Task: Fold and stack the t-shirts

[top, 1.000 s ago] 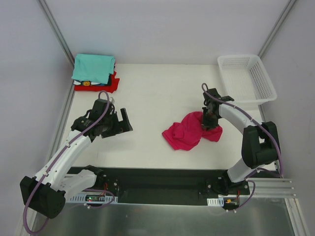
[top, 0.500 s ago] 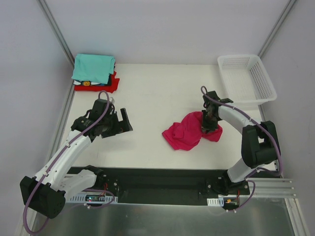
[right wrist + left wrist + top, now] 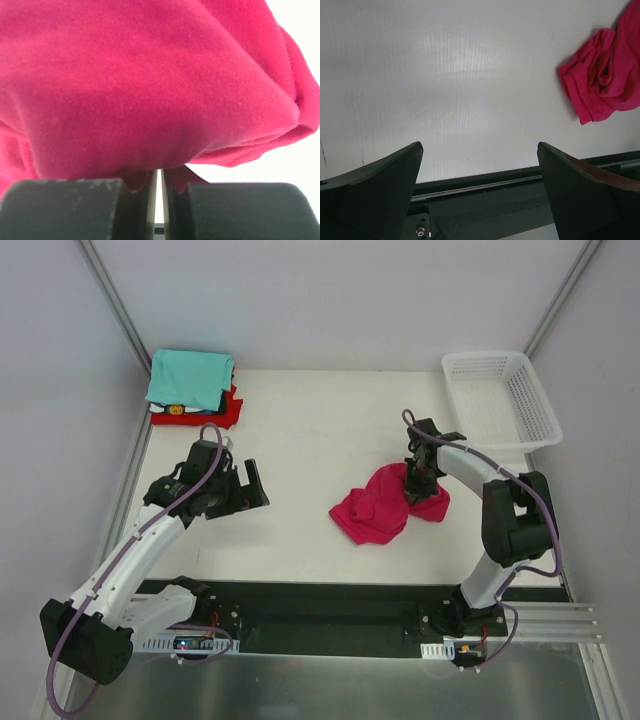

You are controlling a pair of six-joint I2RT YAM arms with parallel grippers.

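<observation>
Pink shirt (image 3: pixel 383 508) lies crumpled on the table (image 3: pixel 300 430). My right gripper (image 3: pixel 416 478) pinches its near edge, jaws nearly together on cloth, I judge to lift and spread it. Left gripper (image 3: pixel 245 483) hangs wide open, empty. Folded stack (image 3: pixel 190 380) sits far-left.

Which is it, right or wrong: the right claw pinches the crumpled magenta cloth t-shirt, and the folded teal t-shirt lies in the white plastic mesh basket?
Wrong: the top external view shows the folded teal cloth t-shirt atop the far-left stack, not in the white plastic mesh basket.
</observation>
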